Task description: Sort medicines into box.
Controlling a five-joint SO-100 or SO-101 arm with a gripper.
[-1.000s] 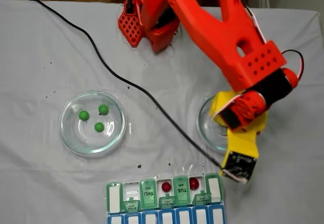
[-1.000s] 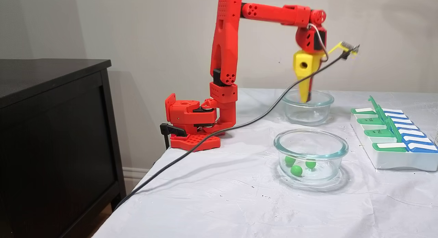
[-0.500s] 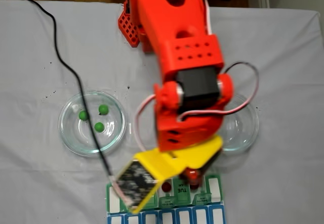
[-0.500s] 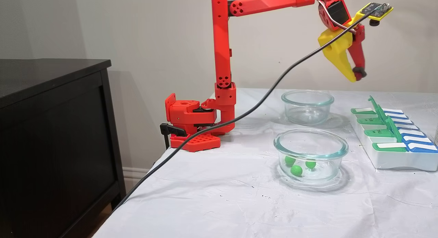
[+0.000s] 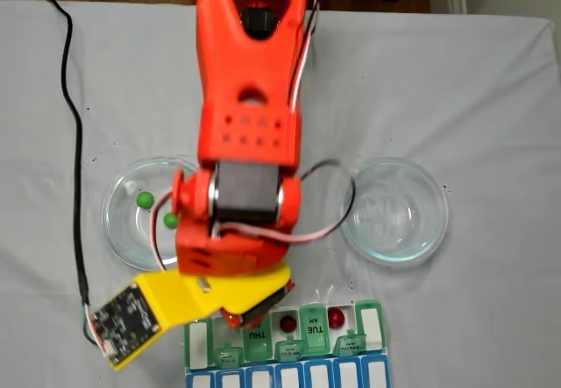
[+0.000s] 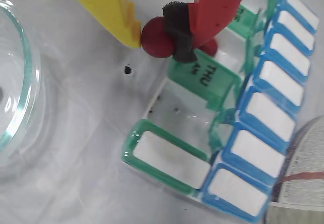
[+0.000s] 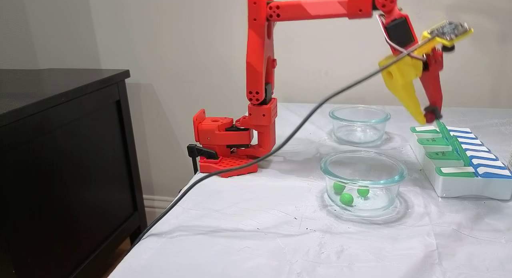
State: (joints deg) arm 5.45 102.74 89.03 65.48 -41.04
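Observation:
My gripper (image 6: 156, 37) is shut on a dark red medicine ball (image 6: 154, 41), pinched between the yellow finger and the red finger's black pad. It hangs just above the box (image 6: 169, 159), by the open compartment beside the THU lid (image 6: 205, 77). In the side fixed view the gripper (image 7: 425, 117) hovers at the far end of the box (image 7: 456, 182). From above, two red balls (image 5: 287, 323) (image 5: 336, 318) lie in open compartments of the box (image 5: 372, 327). Green balls (image 7: 346, 199) rest in the near glass dish (image 7: 363, 171); the arm hides part of that dish (image 5: 123, 230) from above.
A glass dish (image 5: 394, 211) stands to the right with nothing in it, also seen at the back (image 7: 359, 114). A black cable (image 7: 280, 146) trails from the wrist across the cloth. The red arm base (image 7: 224, 150) sits at the table's back, and a black cabinet (image 7: 60, 150) stands beside the table.
The arm lifted out of the far glass dish with a red ball, swung across to the box and now hangs over it.

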